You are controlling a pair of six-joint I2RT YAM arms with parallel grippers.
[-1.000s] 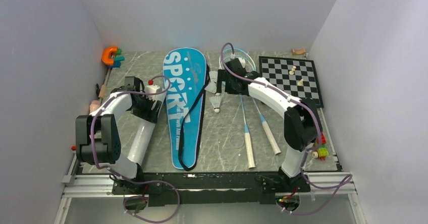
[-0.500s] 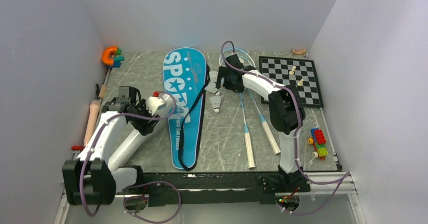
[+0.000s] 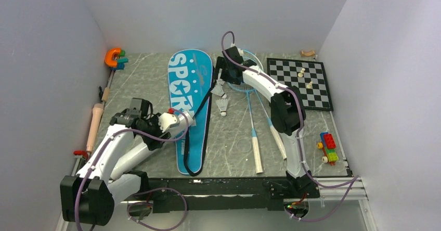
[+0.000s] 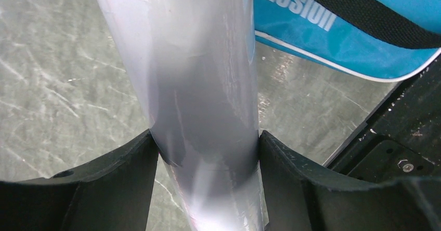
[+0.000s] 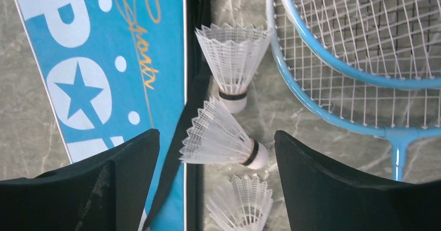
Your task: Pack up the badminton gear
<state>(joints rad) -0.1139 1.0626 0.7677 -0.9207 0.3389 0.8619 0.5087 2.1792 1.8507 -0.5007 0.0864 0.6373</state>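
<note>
My left gripper (image 3: 155,132) is shut on the long white tube (image 3: 176,120) and holds it slanted, its far end over the blue "SPORT" bag (image 3: 190,80). In the left wrist view the tube (image 4: 200,85) fills the space between the jaws (image 4: 208,145), with the bag (image 4: 343,43) behind. My right gripper (image 3: 222,81) is open above three white shuttlecocks beside the bag's black strap. In the right wrist view the middle shuttlecock (image 5: 221,140) lies between the jaws, with one beyond (image 5: 234,59) and one nearer (image 5: 244,205). Two light-blue rackets (image 3: 253,132) lie to the right, their heads (image 5: 398,140) partly under the arm.
A chessboard (image 3: 291,69) with a few pieces lies at the back right. An orange clamp (image 3: 112,58) sits at the back left corner. Toy bricks (image 3: 327,146) lie at the right edge. A pinkish stick (image 3: 95,122) lies along the left wall. Walls enclose three sides.
The left arm has swung the tube's far end toward the near right, over the bag. The right gripper has moved left and farther back, over the shuttlecocks.
</note>
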